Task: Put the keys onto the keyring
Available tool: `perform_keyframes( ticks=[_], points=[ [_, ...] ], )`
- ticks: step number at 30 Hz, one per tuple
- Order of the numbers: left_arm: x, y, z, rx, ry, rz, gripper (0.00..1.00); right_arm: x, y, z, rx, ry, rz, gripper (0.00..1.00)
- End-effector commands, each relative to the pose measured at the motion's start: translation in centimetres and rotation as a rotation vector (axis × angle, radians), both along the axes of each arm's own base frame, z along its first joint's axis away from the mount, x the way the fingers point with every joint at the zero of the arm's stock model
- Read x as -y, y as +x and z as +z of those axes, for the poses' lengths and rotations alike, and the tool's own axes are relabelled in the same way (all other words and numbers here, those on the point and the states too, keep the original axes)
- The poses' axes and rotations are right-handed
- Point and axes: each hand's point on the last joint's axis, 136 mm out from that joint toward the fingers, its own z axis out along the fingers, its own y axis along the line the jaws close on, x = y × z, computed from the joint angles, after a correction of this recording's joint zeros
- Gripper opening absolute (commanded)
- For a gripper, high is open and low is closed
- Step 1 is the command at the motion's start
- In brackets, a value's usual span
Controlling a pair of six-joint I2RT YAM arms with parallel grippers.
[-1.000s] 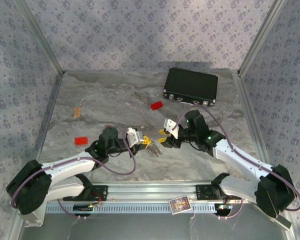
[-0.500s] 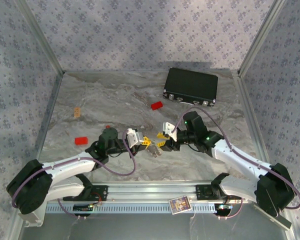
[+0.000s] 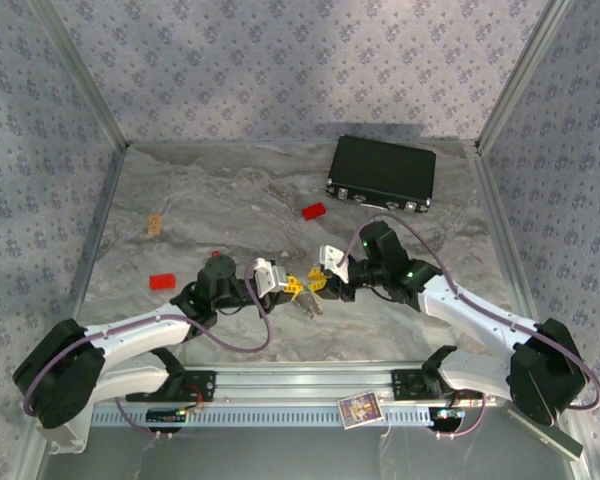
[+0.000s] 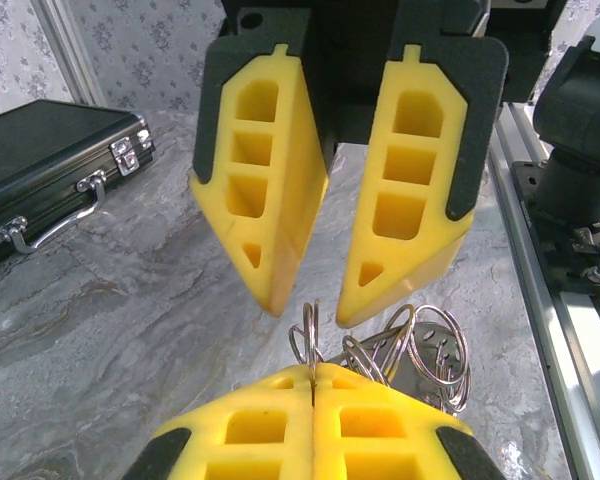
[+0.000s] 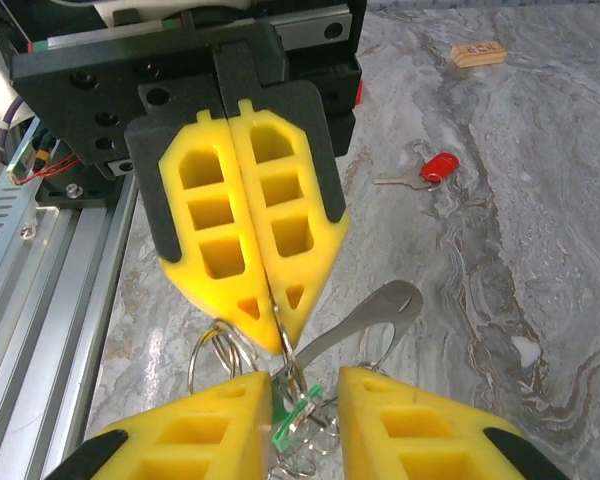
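Left wrist: left end effector (image 4: pixel 312 400) pads closed, pinching edge of keyring (image 4: pixel 307 338); right end effector (image 4: pixel 310 315) opposite, jaws apart.
Right wrist: green key (image 5: pixel 298 408) and ring loops between parted right jaws; red key (image 5: pixel 438 167) well apart on tabletop (image 5: pixel 540 250).
Top: end effectors tip to tip.

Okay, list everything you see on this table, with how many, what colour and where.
keyring: one bunch of linked loops, silvery, middle of the table, between the claws
green key: one, green head, between the right claw's fingers
red key: one, red head, flat on the table beyond the left claw
black case: one, black, far right
red blocks: two, red, one near the black case, one at the left
tan block: one, tan, far left
card: one, colourful, on the near rail
left claw: one, yellow fingers, shut on the keyring
right claw: one, yellow fingers, apart around the green key
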Motion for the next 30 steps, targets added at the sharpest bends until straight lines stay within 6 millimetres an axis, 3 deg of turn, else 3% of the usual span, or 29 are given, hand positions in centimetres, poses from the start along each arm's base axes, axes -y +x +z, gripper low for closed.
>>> perform_keyframes(
  ticks=[1, 6, 9, 11, 12, 15, 16, 24, 30],
  points=[
    [0.5, -0.8, 1.5, 0.05, -0.046, -0.059, 0.0, -0.8, 0.0, 1.0, 0.026, 0.013, 0.035, 0.22],
    [0.5, -1.0, 1.6, 0.05, -0.048, -0.063, 0.0, -1.2, -0.2, 1.0, 0.019, 0.008, 0.058, 0.14],
    [0.4, -1.0, 1.7, 0.052, -0.05, -0.062, 0.0, -1.3, -0.5, 0.9, 0.005, 0.001, 0.078, 0.0],
    [0.4, -0.7, 1.7, 0.047, -0.045, -0.047, 0.0, -1.3, -0.7, 0.9, -0.001, -0.012, 0.088, 0.0],
    [0.3, -0.4, 1.7, 0.039, -0.037, -0.026, 0.02, -1.3, -0.8, 0.9, -0.001, -0.024, 0.088, 0.0],
    [0.1, 0.3, 1.4, 0.015, 0.007, 0.014, 0.22, -1.0, -0.8, 0.8, 0.02, -0.083, 0.078, 0.0],
    [0.1, 0.4, 1.4, 0.013, 0.02, 0.022, 0.23, -0.9, -0.8, 0.8, 0.033, -0.106, 0.076, 0.0],
    [-0.1, 0.5, 1.0, 0.014, 0.081, 0.028, 0.2, -0.8, -1.0, 0.3, 0.075, -0.255, 0.088, 0.0],
    [0.2, 0.3, 1.6, 0.026, 0.061, 0.008, 0.08, -2.0, -1.6, 0.7, 0.088, -0.254, 0.122, 0.0]
  ],
)
